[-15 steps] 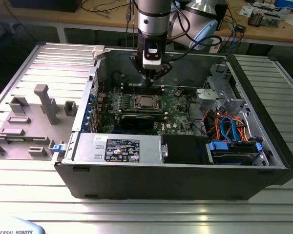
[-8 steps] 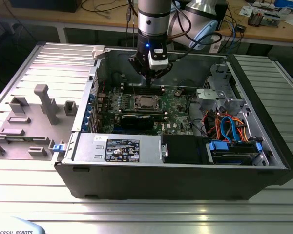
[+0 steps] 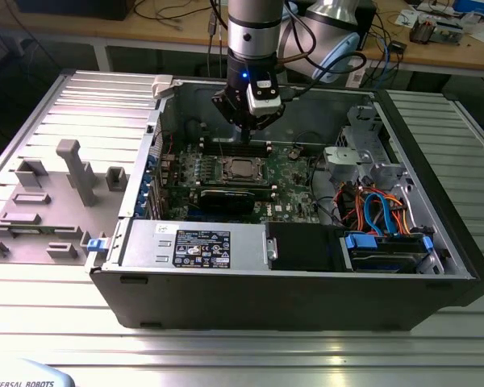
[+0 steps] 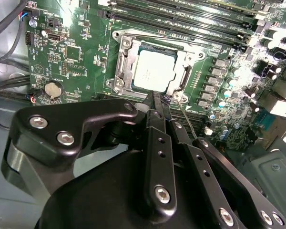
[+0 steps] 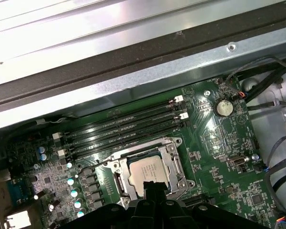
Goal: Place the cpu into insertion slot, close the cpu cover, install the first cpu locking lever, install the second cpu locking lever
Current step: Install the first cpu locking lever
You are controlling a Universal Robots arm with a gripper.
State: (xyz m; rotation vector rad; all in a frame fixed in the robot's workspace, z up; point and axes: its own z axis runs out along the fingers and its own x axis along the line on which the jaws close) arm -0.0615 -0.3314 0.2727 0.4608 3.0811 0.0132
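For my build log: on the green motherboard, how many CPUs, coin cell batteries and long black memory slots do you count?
cpu: 1
coin cell battery: 1
memory slots: 8
Total: 10

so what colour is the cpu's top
Silvery-grey. The cpu shows best in the second wrist view.

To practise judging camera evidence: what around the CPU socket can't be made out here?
Second wrist view: part of the cpu cover, hidden behind the gripper.
First wrist view: one edge of the cpu, covered by the gripper.
Exterior view: the insertion slot, too small to show whether its levers are latched.
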